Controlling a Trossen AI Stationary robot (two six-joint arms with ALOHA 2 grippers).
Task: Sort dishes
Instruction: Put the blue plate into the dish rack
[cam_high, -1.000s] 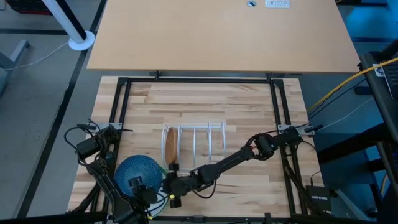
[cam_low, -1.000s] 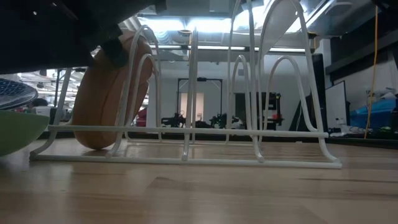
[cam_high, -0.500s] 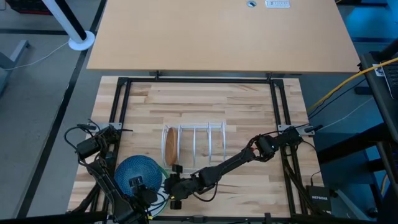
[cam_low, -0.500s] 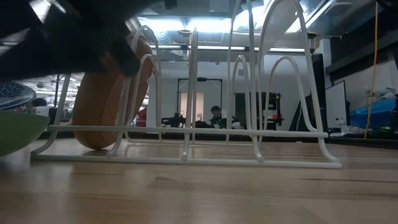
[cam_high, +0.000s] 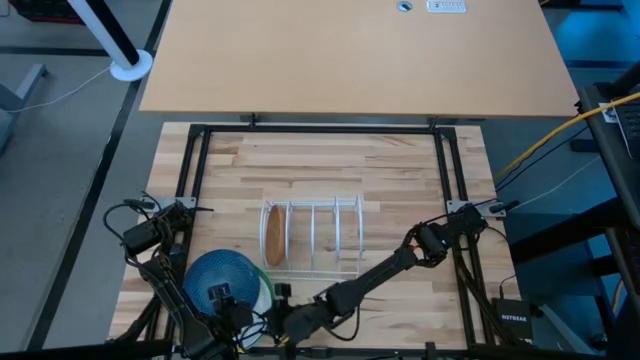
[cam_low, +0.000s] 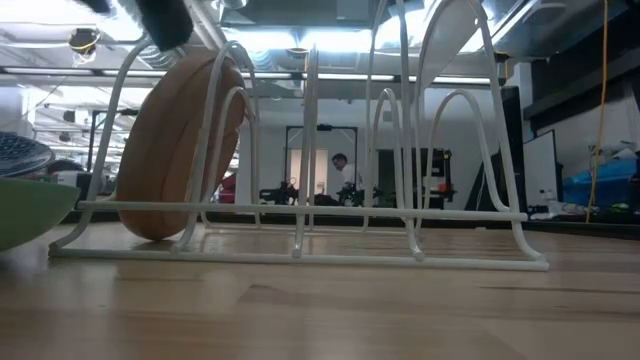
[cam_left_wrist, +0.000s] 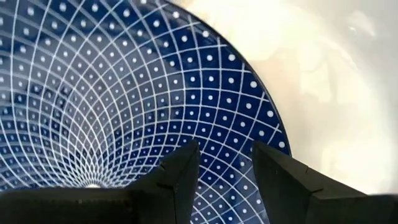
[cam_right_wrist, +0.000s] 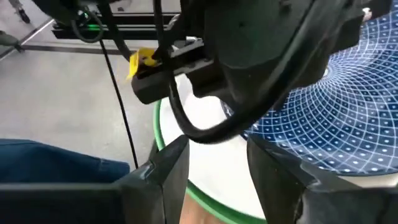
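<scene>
Plates are sitting in two places: the tan-brown plate (cam_high: 271, 238) is standing on edge in the leftmost slot of the white wire rack (cam_high: 313, 237), just below the middle of the high view, while the dark blue plate (cam_high: 221, 279) is lying on top of a stack at the lower left, with the white plate (cam_left_wrist: 323, 81) and the green plate (cam_right_wrist: 186, 180) showing under it. One dish is looking racked, so the step in hand seems to be fetching the next from the stack. The right gripper (cam_right_wrist: 214, 165) is hanging at the stack's edge near the bottom of the high view, fingers spread and holding nothing. The left gripper (cam_left_wrist: 224, 165) is hovering over the blue plate, also parted and empty. The next move probably calls for closing on the blue plate's rim, lifting it clear and tipping it upright into a free slot.
</scene>
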